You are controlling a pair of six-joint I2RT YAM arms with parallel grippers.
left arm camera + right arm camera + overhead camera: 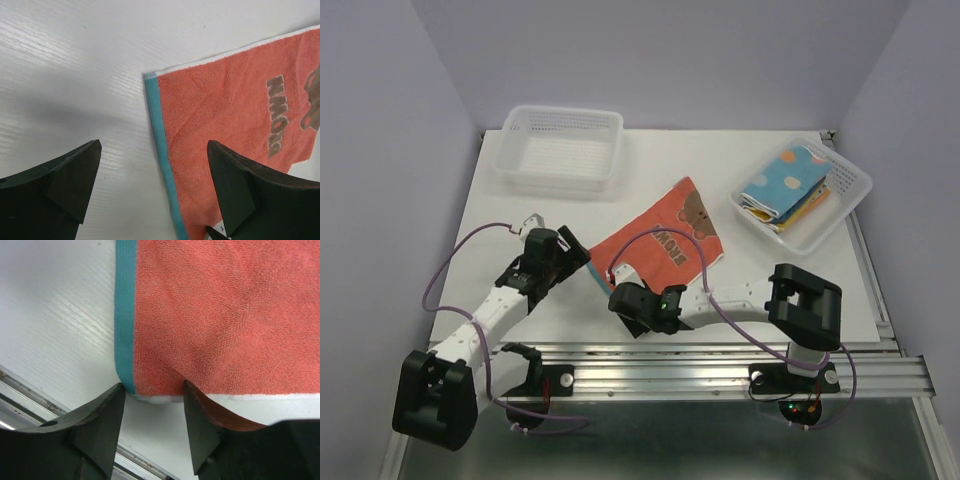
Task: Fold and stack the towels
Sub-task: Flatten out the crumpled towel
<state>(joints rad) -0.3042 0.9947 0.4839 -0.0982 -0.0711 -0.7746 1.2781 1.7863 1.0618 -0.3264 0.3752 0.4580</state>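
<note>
Now the red-orange bear towel (665, 235) lies flat in the middle of the white table (510, 225). The left gripper (152, 150) is spread wide across its teal-edged left corner. The right gripper (154, 387) holds its fingers a little apart at the near corner. Other folded towels (788, 185) sit in the right basket (857, 188).

White arm links (485, 318), black joints (432, 392), purple cables (448, 266); left hand (154, 145) black, wedge-shaped fingers (65, 185).

Two white baskets (560, 118) (855, 180), two arms (500, 305) (730, 300), one spread towel (660, 245), one towel stack (790, 180).
</note>
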